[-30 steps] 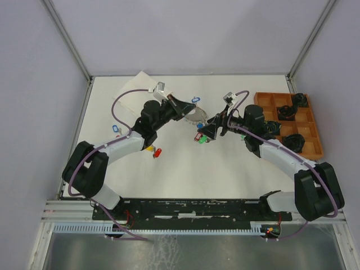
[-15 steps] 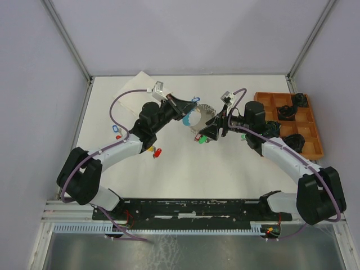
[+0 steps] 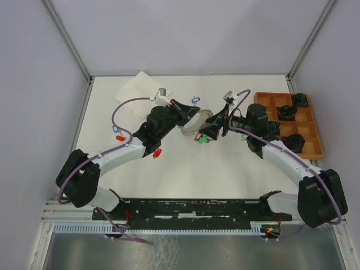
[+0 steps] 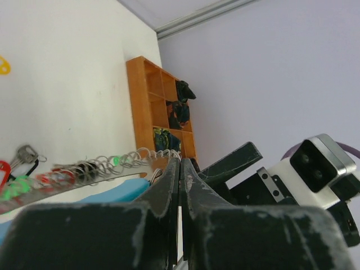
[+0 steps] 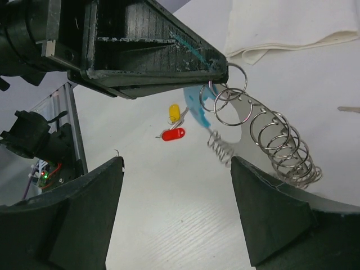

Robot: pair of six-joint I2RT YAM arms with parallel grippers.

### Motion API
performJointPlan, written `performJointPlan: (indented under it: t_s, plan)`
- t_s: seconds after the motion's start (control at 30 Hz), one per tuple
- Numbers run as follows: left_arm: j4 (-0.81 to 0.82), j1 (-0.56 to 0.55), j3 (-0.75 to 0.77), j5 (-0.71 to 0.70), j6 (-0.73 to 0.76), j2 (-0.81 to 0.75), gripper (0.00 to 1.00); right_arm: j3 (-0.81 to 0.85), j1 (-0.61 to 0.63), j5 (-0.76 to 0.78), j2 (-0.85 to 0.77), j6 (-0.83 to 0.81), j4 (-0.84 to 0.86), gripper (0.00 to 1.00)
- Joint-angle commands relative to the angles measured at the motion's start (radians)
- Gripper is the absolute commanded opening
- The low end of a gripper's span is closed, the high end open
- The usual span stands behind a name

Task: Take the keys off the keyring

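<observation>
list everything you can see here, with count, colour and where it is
keyring: one, silver coils plus a light-blue band, hanging at the left gripper's tip
tagged keys: several; red, blue, yellow and green tags; spread over the table's left and middle
cloth: one, white, far left corner
tray: one, orange wood, far right
dark items: a few, black, in tray compartments
table: one, white
left gripper: shut on keyring
right gripper: open, facing the keyring
</observation>
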Motion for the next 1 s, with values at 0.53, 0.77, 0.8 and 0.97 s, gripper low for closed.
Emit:
performJointPlan:
  t_s: [0.53,0.77,0.8,0.97]
  plan:
    - [-0.085,-0.089,0.253,-0.137,-0.294,0.091,0.03,-0.162,0.115,0.318,-0.081,-0.139,0.275,0.86]
    - [-0.079,-0.114,0.300,-0.132,-0.320,0.118,0.03,-0.220,0.118,0.386,-0.119,-0.180,0.400,0.95]
    - [-0.079,-0.120,0.304,-0.133,-0.321,0.118,0.03,-0.226,0.118,0.391,-0.120,-0.189,0.414,0.96]
    - [-0.079,-0.146,0.326,-0.140,-0.329,0.124,0.03,-0.226,0.118,0.437,-0.125,-0.192,0.399,0.99]
